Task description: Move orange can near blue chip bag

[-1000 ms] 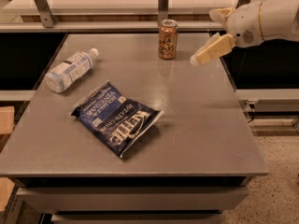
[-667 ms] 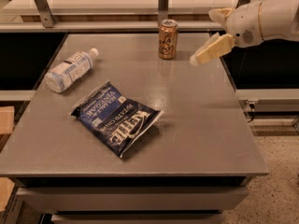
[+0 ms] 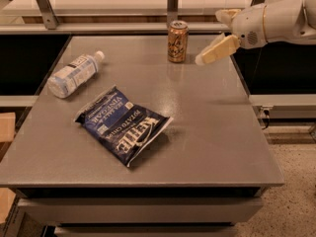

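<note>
My jaws hang over the far right corner of the surface (image 3: 217, 147), just to the right of the orange can (image 3: 177, 41) and apart from it, with a clear strip of grey showing between the can and the nearer cream tip. They stand spread wide, one tip angled down and toward the can and the other raised behind it near the far edge, and they hold nothing. My white arm (image 3: 276, 19) comes in from beyond the right edge, above the level of the surface. The orange can stands upright close to the far edge, a little right of its middle, silver top up and its dark cursive lettering turned toward the near edge. The blue chip bag (image 3: 123, 130) lies flat and crinkled about the middle of the surface, somewhat nearer the left edge than the right, set on a slant so that one end points to the left edge and the other to the near right corner; its white lettering reads upside down from the near edge. The can and the bag are well apart, with open grey between them. A clear plastic water bottle (image 3: 74, 74) lies on its side near the left edge, cap toward the far edge, close to the bag's left end but not touching it.
</note>
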Available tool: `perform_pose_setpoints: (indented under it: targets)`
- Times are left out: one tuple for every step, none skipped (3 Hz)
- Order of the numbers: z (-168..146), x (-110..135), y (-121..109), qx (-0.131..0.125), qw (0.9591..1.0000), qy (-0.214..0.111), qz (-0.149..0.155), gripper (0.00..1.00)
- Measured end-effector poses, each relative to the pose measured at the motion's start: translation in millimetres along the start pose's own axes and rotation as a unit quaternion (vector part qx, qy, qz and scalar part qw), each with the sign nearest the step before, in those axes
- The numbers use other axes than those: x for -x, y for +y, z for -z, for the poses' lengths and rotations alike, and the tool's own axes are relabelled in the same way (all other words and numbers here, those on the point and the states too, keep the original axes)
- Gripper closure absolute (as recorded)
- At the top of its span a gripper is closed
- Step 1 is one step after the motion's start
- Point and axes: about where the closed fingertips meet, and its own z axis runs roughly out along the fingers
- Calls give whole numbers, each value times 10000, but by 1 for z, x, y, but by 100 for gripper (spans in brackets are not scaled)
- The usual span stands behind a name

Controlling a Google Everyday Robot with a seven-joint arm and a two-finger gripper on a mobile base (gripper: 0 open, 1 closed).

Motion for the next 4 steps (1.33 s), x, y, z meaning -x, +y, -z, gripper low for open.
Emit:
perform_pose_setpoints:
  targets:
    - [-7, -1, -15, -187, 9997, -185, -5, 0]
    - [-16, -3, -29, -399, 9980, -498, -20, 0]
    - [-28, -4, -41, -601, 9944, -870, -68, 0]
    - [-40, -5, -52, -672, 9914, -1117, -110, 0]
